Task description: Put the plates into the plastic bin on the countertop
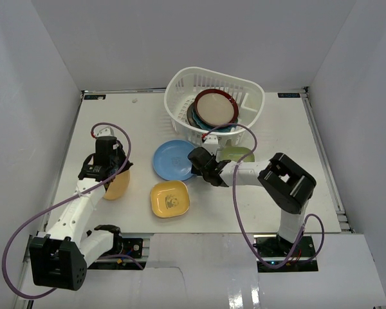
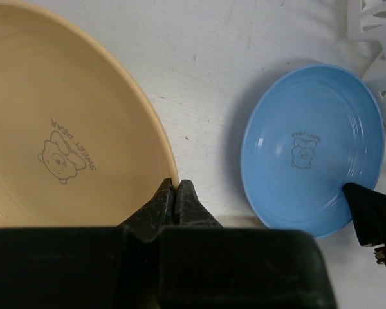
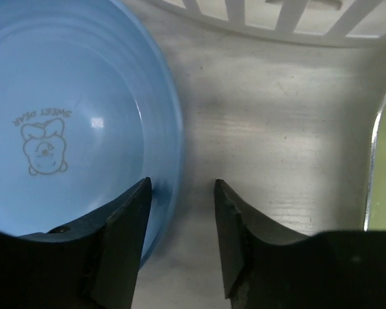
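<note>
My left gripper (image 2: 176, 187) is shut on the rim of the orange-yellow plate (image 2: 58, 129), seen in the top view (image 1: 119, 183) at the left. My right gripper (image 3: 182, 187) is open, its jaws astride the right rim of the light blue plate (image 3: 58, 122), which lies mid-table (image 1: 170, 159). A yellow square plate (image 1: 169, 199) lies near the front. A green plate (image 1: 237, 154) lies behind my right wrist. The white plastic bin (image 1: 180, 106) at the back holds several plates, a maroon-rimmed beige one (image 1: 215, 107) on top.
The white countertop (image 1: 296, 141) has grey metal rails along its left and right edges. The bin's slotted wall (image 3: 276, 16) is just beyond the right gripper. White enclosure walls stand around the table.
</note>
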`<state>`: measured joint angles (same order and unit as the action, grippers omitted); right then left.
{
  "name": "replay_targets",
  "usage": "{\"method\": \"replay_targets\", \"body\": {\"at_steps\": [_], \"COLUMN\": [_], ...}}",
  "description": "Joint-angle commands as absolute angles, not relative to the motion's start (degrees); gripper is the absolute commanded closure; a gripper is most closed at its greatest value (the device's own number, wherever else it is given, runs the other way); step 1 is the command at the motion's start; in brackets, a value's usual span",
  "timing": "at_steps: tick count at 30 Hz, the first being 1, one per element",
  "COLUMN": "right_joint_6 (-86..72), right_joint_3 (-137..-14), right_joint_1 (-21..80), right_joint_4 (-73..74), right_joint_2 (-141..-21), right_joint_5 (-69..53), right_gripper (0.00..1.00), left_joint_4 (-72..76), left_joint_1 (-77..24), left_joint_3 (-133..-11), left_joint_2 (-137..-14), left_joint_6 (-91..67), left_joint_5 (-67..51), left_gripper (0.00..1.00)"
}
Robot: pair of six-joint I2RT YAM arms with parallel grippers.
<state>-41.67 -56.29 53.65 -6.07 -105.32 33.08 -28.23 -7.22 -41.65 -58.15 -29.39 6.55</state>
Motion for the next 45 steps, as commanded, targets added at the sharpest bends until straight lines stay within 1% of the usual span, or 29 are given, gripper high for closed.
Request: {"method": "replay_targets", "body": {"at_steps": [1, 2, 5, 6, 7, 8, 13, 19, 24, 31, 34, 40, 41, 45], "right_joint_6": [-44.82, -45.09, -45.53, -45.53, -45.27, -44.74, -39.65, -34.2, -27.71, -21.63, -20.39, -20.48, -20.83, -20.57], "right_joint_3": [-57.57, -58.0, -57.92, -57.92, -58.09, -58.44, -62.57, -70.22, -74.96, -78.74, -80.06, -81.38, -81.73, -83.49], "right_joint_1": [52.82, 52.91, 53.0, 53.09, 53.17, 53.43, 55.72, 58.09, 58.1, 56.43, 53.54, 43.34, 40.46, 34.73], "right_joint_4": [-7.2, -7.64, -9.93, -10.54, -11.16, -12.38, -15.03, -14.85, -14.24, -14.5, -14.5, -12.83, -12.31, -10.11], "right_joint_2": [-106.61, -107.39, -107.58, -107.32, -106.97, -106.18, -103.45, -101.08, -98.53, -95.36, -93.96, -92.46, -92.55, -93.86], "right_joint_5": [31.65, 30.6, 29.97, 29.71, 29.71, 29.71, 30.41, 31.64, 35.76, 37.53, 37.09, 31.65, 29.64, 26.72], "right_gripper": [0.54, 0.61, 0.76, 0.84, 0.87, 0.92, 0.92, 0.92, 0.92, 0.92, 0.92, 0.92, 0.92, 0.92], "left_joint_4": [-26.54, -26.46, -26.46, -26.46, -26.46, -26.46, -26.63, -26.89, -26.81, -26.81, -26.72, -26.46, -26.37, -26.28], "left_joint_1": [-7.12, -7.12, -7.12, -7.12, -7.12, -7.12, -7.12, -7.12, -7.12, -7.12, -7.12, -7.12, -7.12, -7.12], "left_joint_3": [-41.4, -41.31, -41.48, -41.4, -41.48, -41.66, -42.19, -41.92, -41.75, -41.66, -41.48, -41.48, -41.48, -41.31], "left_joint_2": [-56.43, -56.43, -56.25, -56.16, -56.08, -55.9, -53.97, -50.98, -49.57, -49.48, -49.57, -50.18, -50.27, -50.36], "left_joint_6": [-28.83, -28.83, -28.74, -28.74, -28.83, -28.74, -29.0, -29.35, -29.79, -29.97, -29.88, -29.88, -29.88, -29.88], "left_joint_5": [5.27, 5.1, 5.45, 5.45, 5.71, 5.97, 10.01, 13.35, 13.62, 12.92, 12.13, 10.9, 10.72, 10.11], "left_gripper": [1.0, 1.0, 1.0, 1.0, 1.0, 1.0, 1.0, 1.0, 1.0, 1.0, 1.0, 1.0, 1.0, 1.0]}}
